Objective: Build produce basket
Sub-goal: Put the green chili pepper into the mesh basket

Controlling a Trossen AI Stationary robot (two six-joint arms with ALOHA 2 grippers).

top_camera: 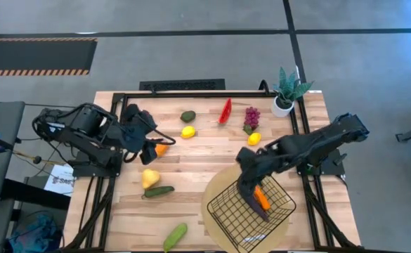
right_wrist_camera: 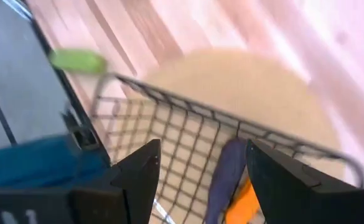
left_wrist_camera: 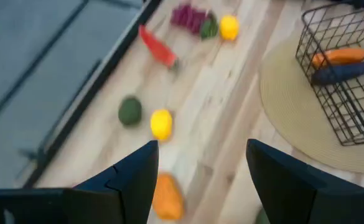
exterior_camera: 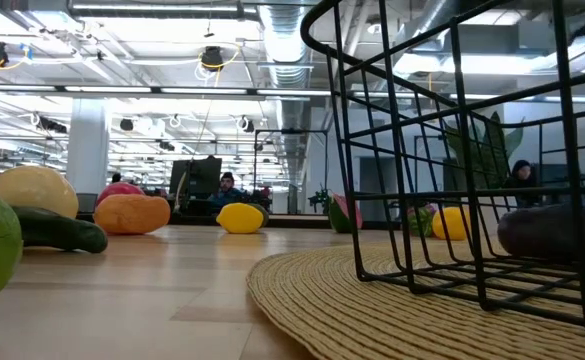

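Observation:
The black wire basket (top_camera: 251,214) stands on a round tan mat (top_camera: 216,211) at the near right. An orange carrot (top_camera: 262,197) and a purple aubergine (right_wrist_camera: 227,173) lie inside it. My right gripper (top_camera: 249,188) hovers open and empty over the basket's far edge (right_wrist_camera: 203,146). My left gripper (top_camera: 151,145) is open and empty at the table's left, held high near an orange fruit (top_camera: 162,148), which shows between its fingers in the left wrist view (left_wrist_camera: 167,196). Other produce lies loose on the table.
An avocado (top_camera: 188,116), two lemons (top_camera: 188,131) (top_camera: 254,138), a red watermelon slice (top_camera: 225,110) and grapes (top_camera: 251,116) lie at the far middle. A pear (top_camera: 149,177) and two cucumbers (top_camera: 159,191) (top_camera: 175,237) lie near left. A potted plant (top_camera: 286,91) stands far right.

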